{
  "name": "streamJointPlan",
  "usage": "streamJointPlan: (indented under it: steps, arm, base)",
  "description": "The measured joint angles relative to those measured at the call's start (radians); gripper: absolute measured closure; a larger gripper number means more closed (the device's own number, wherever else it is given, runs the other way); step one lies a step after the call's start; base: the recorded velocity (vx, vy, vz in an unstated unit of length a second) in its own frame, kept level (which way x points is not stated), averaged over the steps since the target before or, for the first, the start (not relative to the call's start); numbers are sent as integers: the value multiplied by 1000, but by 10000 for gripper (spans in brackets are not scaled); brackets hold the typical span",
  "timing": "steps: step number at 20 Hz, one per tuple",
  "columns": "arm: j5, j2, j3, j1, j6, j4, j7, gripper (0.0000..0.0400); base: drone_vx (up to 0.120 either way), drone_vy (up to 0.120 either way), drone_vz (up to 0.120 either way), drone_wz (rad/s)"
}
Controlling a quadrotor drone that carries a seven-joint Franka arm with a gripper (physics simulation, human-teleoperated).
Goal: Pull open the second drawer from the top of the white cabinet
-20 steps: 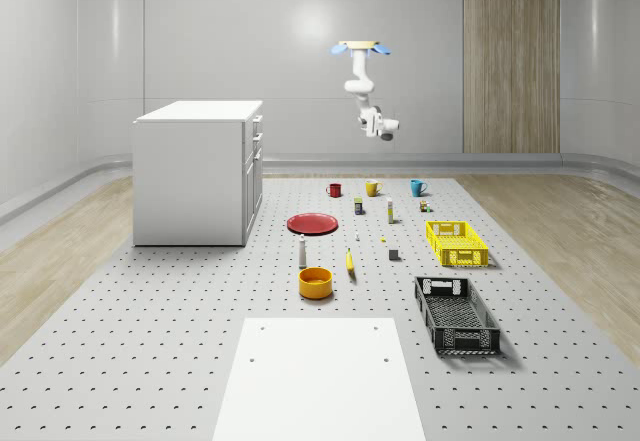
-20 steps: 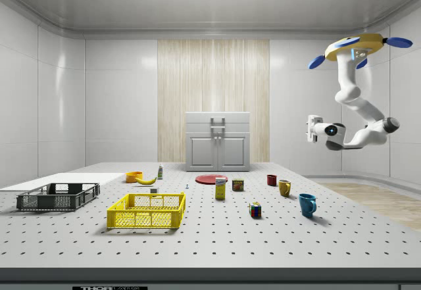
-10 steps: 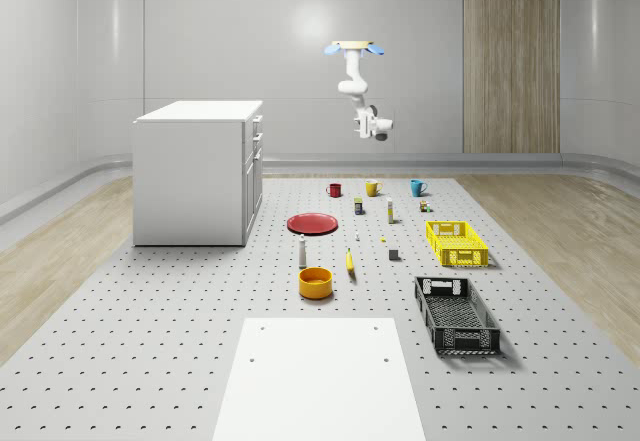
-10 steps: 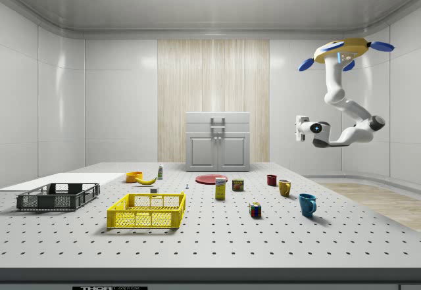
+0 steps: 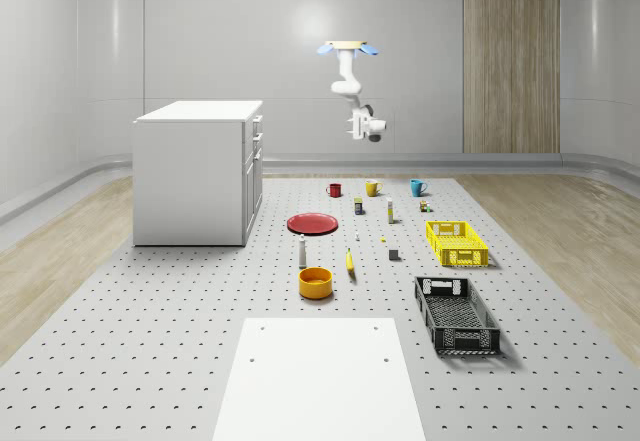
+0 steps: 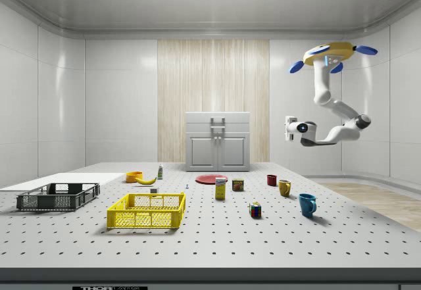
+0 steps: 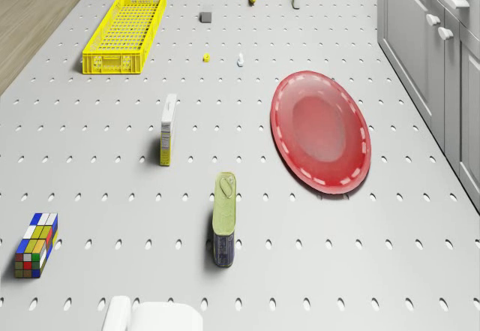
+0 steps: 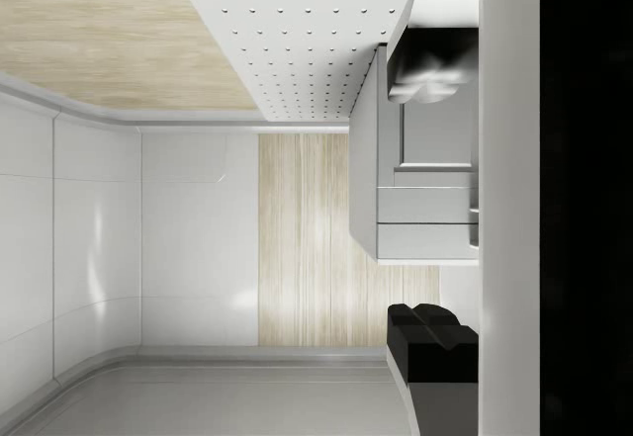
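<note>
The white cabinet (image 5: 200, 171) stands on the mat at the whole-scene view's left. Its drawers face right, and the second drawer (image 5: 256, 143) from the top is closed. In the side view that second drawer (image 6: 218, 129) sits flush under the top one. The drone (image 5: 349, 48) hovers high over the mat's far part, beside the cabinet and well clear of it. My gripper (image 6: 288, 127) hangs on the bent arm, aimed at the cabinet front. In the wrist view the gripper (image 8: 433, 202) is open; its dark fingertips (image 8: 432, 342) frame the distant cabinet (image 8: 364, 189).
Below the drone lie a red plate (image 7: 322, 132), a can (image 7: 223, 218), a small box (image 7: 169, 128), a Rubik's cube (image 7: 34, 245) and a yellow crate (image 7: 124, 31). Mugs (image 5: 372, 188), a black crate (image 5: 456, 313), an orange bowl (image 5: 315, 282) and a white board (image 5: 318, 381) are on the mat.
The drone with its arm has moved toward the cabinet, to the left in both fixed views, and slightly lower in the side view. The gripper still points at the cabinet front.
</note>
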Motion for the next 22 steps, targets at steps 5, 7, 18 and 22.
streamJointPlan:
  steps: [5,7,18,22]
  arm:
    - [-16,-23,-12,27,23,-3,13,100]
    - [-22,-31,-17,37,32,-4,18,100]
    - [-56,-77,-38,88,77,-10,46,100]
    - [-67,-93,-45,105,92,-12,56,100]
  base:
    - [120,-120,0,0]
    - [120,-120,0,0]
    - [120,-120,0,0]
    - [120,-120,0,0]
